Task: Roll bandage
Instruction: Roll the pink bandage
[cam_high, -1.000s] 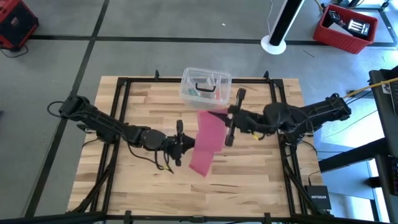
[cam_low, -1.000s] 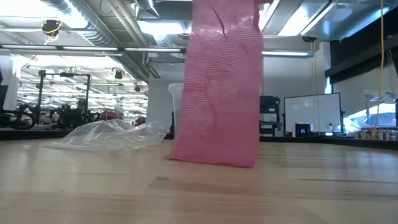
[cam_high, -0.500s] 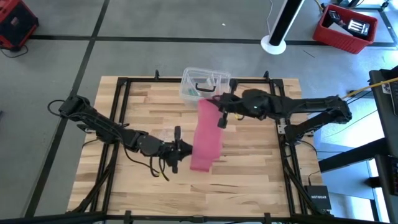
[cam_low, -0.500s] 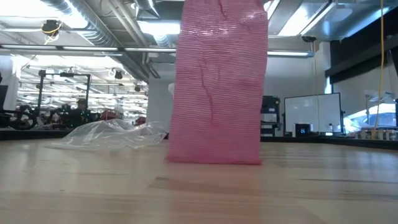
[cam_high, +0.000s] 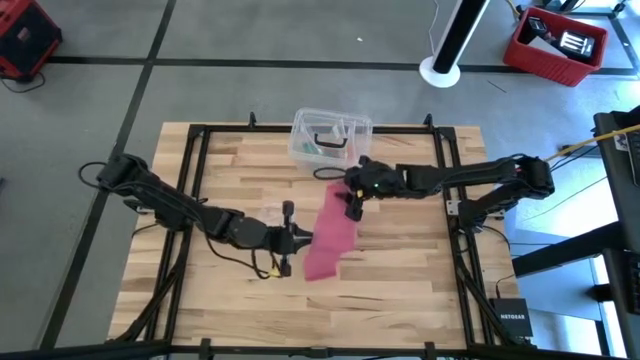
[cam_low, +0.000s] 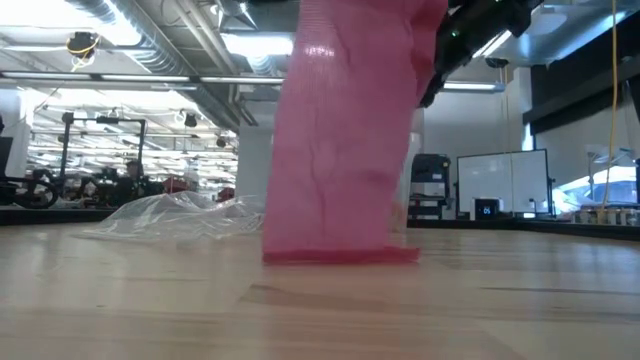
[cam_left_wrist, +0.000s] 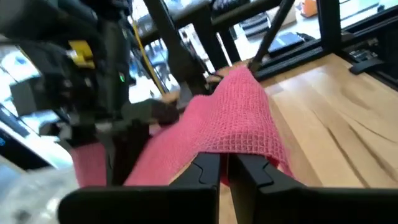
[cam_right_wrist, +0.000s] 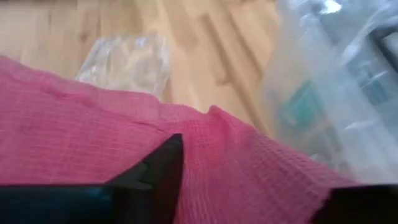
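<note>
One pinkish-red bandage (cam_high: 331, 232) hung unrolled as a strip above the middle of the wooden desk (cam_high: 400, 285). Its long axis ran from the far end, up by the clear plastic box (cam_high: 330, 138), down toward the near edge, slanting slightly to the left arm's side. Two arms worked it. The left gripper (cam_high: 296, 239) sat partway along the strip, just beside its left edge; in the left wrist view its jaws were pressed together with the fabric's edge right at their tips, apparently pinched. The right gripper (cam_high: 352, 197) was at the far end, which was raised off the desk; its jaws seemed partly spread with fabric lying across them, though whether they held it could not be told. One crumpled clear wrapper (cam_low: 180, 216) lay on the desk beyond the strip. Rolling looked not yet begun, and the left gripper was well above the desk.
</note>
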